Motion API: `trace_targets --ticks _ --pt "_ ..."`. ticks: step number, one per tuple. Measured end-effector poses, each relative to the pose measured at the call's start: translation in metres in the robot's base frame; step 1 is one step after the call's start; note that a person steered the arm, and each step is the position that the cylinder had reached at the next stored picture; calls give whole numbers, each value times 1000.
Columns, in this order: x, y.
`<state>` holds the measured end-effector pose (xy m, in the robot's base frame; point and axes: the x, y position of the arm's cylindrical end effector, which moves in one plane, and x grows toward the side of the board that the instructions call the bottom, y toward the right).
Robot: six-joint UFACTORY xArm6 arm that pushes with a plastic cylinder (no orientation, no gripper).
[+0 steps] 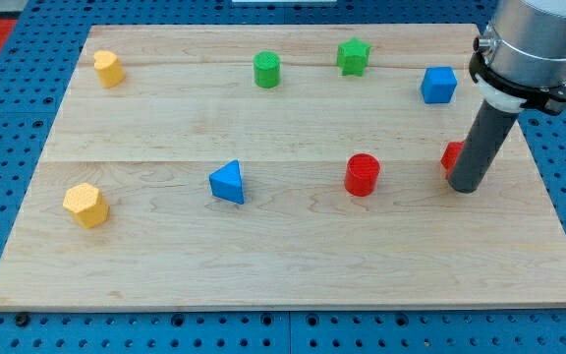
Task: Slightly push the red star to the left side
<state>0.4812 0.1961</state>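
Note:
The red star (pixel 451 156) lies at the view's right, mostly hidden behind the rod; only its left edge shows. My tip (pixel 465 188) rests on the board right against the star's right side, slightly toward the view's bottom. A red cylinder (pixel 362 175) stands to the star's left, well apart from it.
A blue cube (pixel 438 85) sits above the star. A green star (pixel 354 56) and a green cylinder (pixel 266 70) stand near the top edge. A blue triangle (pixel 228 182) is at centre. Two yellow blocks (pixel 108 69) (pixel 85 205) lie at the left. The wooden board (pixel 283 265) sits on blue pegboard.

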Motion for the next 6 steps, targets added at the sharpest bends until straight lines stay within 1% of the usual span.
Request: trace_targets --ticks 1,2,3,4,5,6 --pt "36 4" --pt "61 11" --pt "70 39" --pt "56 111" --pt "15 115" --pt "-5 101"
